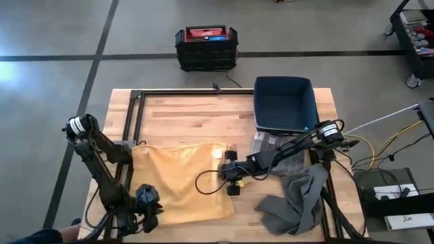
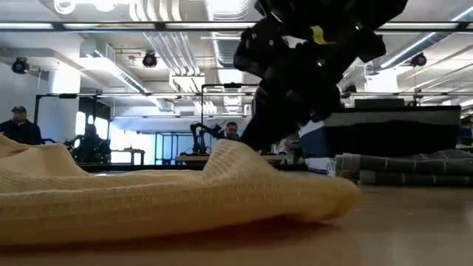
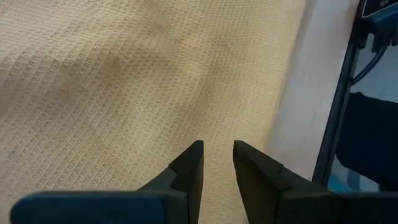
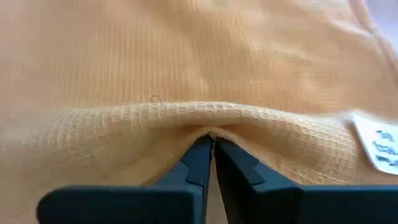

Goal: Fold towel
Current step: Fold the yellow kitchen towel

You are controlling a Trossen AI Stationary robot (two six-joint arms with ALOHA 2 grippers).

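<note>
The yellow towel (image 1: 182, 181) lay spread on the desk (image 1: 190, 118), its right edge pinched by the right gripper (image 1: 229, 175). The right wrist view showed those jaws pressed together on a raised ridge of the waffle weave (image 4: 205, 118), with a small white label (image 4: 379, 146) just beside them. The left gripper (image 1: 146, 203) hung over the towel's near-left corner, its jaws slightly spread and holding nothing, the fabric lying flat beyond its fingertips (image 3: 189, 163).

Judged from this, 1 edge was gripped and the fold itself was not yet made. The main risk sat at the right jaws: they seemed to hold only a thin lip of cloth, so a quick lift or pull could let the edge slip free. With only 1 side held, the towel could also drag or bunch across the desk instead of folding squarely, and the left jaws might close on a single loose layer or on nothing.

Farther from the jaws, a grey cloth (image 1: 295, 200) lay heaped to the right, near enough for the right arm to snag. A dark blue bin (image 1: 283, 103) stood beyond it.
</note>
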